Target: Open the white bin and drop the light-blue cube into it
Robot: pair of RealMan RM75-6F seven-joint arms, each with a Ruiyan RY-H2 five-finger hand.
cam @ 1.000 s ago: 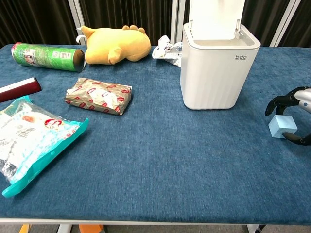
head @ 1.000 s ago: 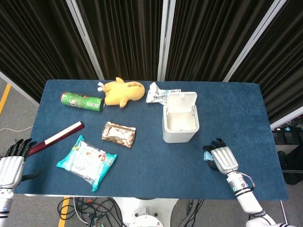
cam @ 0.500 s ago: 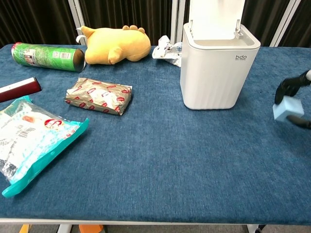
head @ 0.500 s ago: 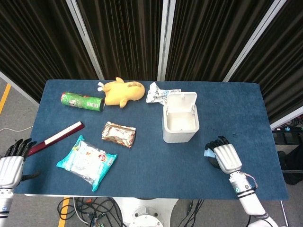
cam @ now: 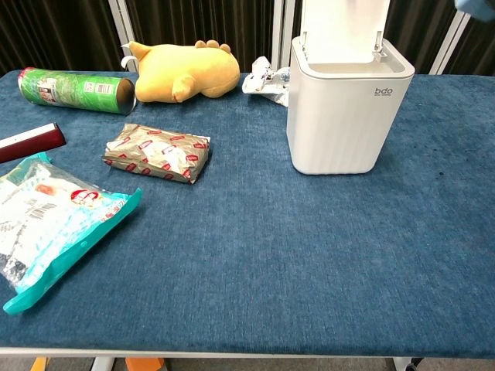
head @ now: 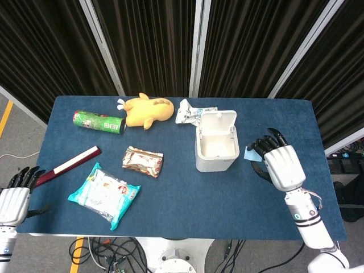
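Observation:
The white bin point(head: 216, 145) point(cam: 348, 108) stands right of the table's middle with its lid point(head: 220, 120) swung up and back, its inside showing. My right hand point(head: 280, 162) is raised above the table just right of the bin and holds the light-blue cube point(head: 250, 153) in its fingertips. Only a corner of the cube point(cam: 473, 6) shows at the top right edge of the chest view. My left hand point(head: 14, 196) hangs off the table's front left corner, fingers apart, holding nothing.
Left of the bin lie a brown snack pack point(head: 143, 161), a teal-edged wipes bag point(head: 104, 194), a dark red stick point(head: 67, 166), a green can point(head: 99, 121), a yellow plush toy point(head: 148, 110) and a crumpled white wrapper point(head: 190, 112) behind the bin.
My right hand has lifted the light-blue cube off the table and carried it up and back toward the bin. The left hand has stayed put.

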